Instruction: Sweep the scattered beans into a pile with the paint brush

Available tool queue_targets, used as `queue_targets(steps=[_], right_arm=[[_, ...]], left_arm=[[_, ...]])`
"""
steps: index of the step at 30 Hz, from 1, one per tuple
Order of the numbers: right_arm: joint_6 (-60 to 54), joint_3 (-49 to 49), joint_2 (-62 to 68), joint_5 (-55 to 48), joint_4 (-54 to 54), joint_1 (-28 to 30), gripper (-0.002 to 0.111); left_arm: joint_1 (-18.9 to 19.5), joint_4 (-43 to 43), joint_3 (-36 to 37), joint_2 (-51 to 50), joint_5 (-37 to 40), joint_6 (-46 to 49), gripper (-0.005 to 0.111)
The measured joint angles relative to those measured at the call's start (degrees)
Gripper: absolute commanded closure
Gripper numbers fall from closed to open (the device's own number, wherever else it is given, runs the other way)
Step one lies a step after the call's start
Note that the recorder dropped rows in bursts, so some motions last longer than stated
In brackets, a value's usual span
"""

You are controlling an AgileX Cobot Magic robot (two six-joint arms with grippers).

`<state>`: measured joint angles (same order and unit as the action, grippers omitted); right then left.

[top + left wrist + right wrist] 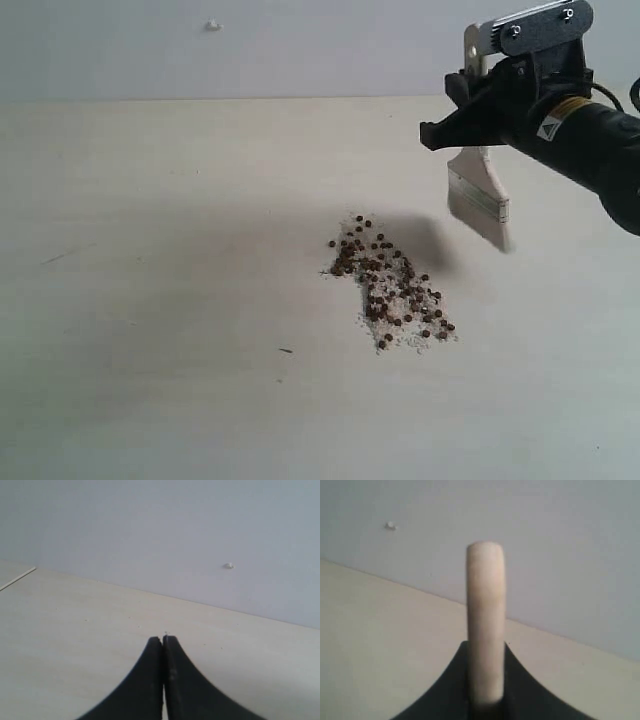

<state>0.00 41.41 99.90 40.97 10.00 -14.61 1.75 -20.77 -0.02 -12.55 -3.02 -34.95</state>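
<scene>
Exterior view has the right gripper (455,120) reaching in from the upper right, its black jaws clamped on the wooden handle of the paint brush (480,195). The handle end sticks up past the jaws on one side, and the ferrule and pale bristles hang down on the other. The bristle end is blurred. It sits to the right of the beans (390,285) and a little farther back, apart from them. The brush's shadow falls on the table (150,250) between bristles and beans. The beans lie near the middle of the table in a loose band running from far left to near right, mixed with whitish crumbs (420,335). In the right wrist view the paint brush (485,605) handle rises edge-on from between the fingers of the right gripper (486,650), gripped on both sides. In the left wrist view the left gripper (163,640) has its jaws pressed together with nothing between them, over bare table, with no beans in sight.
</scene>
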Motion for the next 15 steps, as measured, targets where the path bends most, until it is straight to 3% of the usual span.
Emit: queue_targets(steps=[9, 15], right_arm=[[24.07, 12.57, 7.02, 9.15, 37.42, 7.59, 0.108], [38.53, 24.65, 16.87, 22.99, 53.23, 11.23, 0.108]], left_arm=[[0.00, 0.00, 0.00, 0.00, 0.00, 0.00, 0.107], [0.00, 0.00, 0.00, 0.00, 0.00, 0.00, 0.107]])
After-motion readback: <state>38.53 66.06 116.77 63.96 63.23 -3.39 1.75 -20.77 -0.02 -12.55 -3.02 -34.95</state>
